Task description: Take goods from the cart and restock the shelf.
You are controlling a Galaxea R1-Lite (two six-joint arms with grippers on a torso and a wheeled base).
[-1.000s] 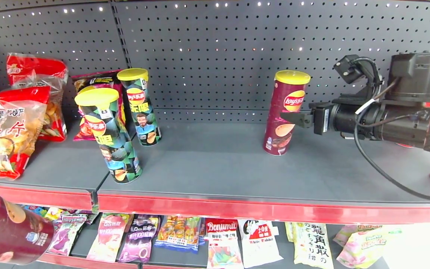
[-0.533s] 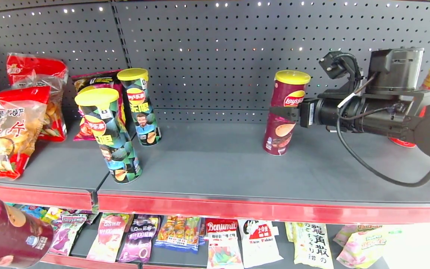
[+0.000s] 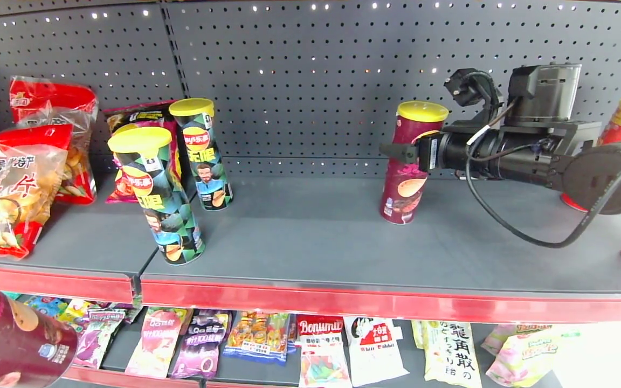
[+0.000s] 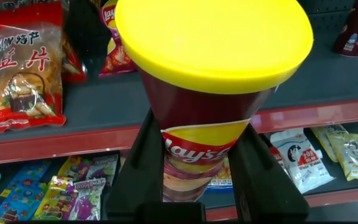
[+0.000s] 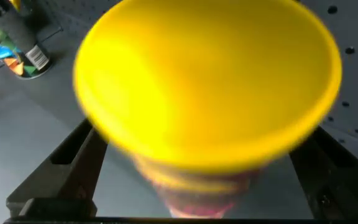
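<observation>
Right hand (image 5: 201,137) wide, straddling upright maroon can (image 3: 403,199) on shelf (image 3: 316,237). Left hand (image 4: 199,146) holding second maroon can (image 4: 210,56), 7 o'clock from first.

Yellow lid (image 5: 207,81) blurred; maroon can (image 3: 8,345) cut off at corner.

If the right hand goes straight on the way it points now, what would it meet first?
The dark red chip can standing on the shelf: it sits between the right hand's open fingers, so the palm would likely push it.
</observation>
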